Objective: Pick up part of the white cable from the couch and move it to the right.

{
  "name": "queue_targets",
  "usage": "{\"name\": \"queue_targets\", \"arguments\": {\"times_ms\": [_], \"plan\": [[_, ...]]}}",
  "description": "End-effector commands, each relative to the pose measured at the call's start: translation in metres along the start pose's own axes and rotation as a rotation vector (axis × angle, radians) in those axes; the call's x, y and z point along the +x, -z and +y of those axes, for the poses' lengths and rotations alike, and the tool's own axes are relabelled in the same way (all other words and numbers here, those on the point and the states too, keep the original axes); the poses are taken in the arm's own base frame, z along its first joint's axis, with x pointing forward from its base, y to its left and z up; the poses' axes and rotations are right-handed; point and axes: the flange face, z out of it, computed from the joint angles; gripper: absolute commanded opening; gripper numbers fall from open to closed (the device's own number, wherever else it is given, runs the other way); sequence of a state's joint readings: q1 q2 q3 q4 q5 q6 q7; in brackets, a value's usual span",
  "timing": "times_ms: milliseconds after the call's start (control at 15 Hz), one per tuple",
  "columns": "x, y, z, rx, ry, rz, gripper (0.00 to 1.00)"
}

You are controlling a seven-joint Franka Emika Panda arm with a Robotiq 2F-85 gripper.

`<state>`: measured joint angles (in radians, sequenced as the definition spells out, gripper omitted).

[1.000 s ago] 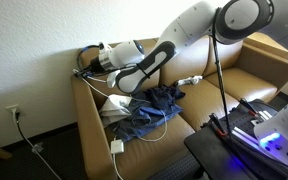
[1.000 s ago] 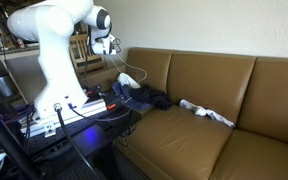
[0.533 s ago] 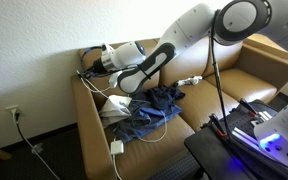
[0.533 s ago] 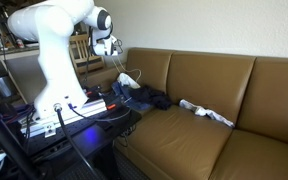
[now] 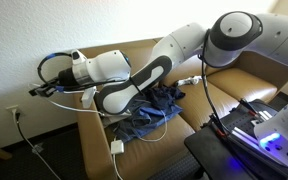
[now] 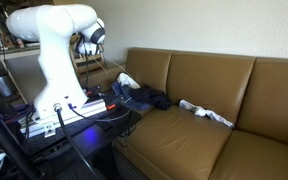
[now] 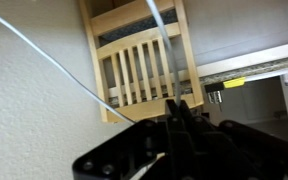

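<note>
Gripper: in the wrist view the dark fingers are pressed together on the white cable. Two thin strands leave the fingertips. One runs to the upper left across the pale wall, the other goes nearly straight up over the wooden chair. Both curve a little, with some slack.

In an exterior view the gripper hangs out past the left arm of the couch, off the cushions and above the floor by the wall. The finger gap cannot be read here, as the tool is too small and dark. Only this view shows the rest of the cable lying on the near left seat. It loops loosely around a pile of blue clothing, and its small white plug rests at the near front edge of the cushion. A wall outlet with a black cord sits low on the wall, below the gripper.

In an exterior view from the far side of the robot, the gripper is held high, left of the couch and in front of the chair slats. A faint white line slants from it down toward the couch arm; its end point is not clear. This view also shows a white folded cloth on the middle seat, well apart from the clothing pile and from the cable.

The wrist view shows none of the couch, only wall, chair and a doorway at the right.
</note>
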<state>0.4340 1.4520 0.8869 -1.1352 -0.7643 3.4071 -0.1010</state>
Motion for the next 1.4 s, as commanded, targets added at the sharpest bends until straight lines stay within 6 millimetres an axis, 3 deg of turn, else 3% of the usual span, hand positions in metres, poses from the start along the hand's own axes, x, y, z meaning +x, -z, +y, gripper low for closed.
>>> {"name": "queue_targets", "arguments": {"times_ms": [0, 333, 467, 800, 933, 1133, 1333], "plan": [[-0.032, -0.007, -0.03, 0.062, -0.071, -0.038, 0.01], [-0.038, -0.01, -0.034, 0.084, -0.217, -0.079, 0.01], [-0.031, -0.005, -0.041, 0.1, -0.306, -0.051, 0.01], [0.039, 0.001, -0.093, 0.219, -0.474, 0.042, 0.01], [0.048, -0.002, -0.104, 0.227, -0.583, 0.065, 0.01], [0.034, -0.015, -0.09, 0.147, -0.724, 0.05, 0.01], [0.002, -0.027, -0.061, 0.044, -0.681, 0.005, 0.01]]}}
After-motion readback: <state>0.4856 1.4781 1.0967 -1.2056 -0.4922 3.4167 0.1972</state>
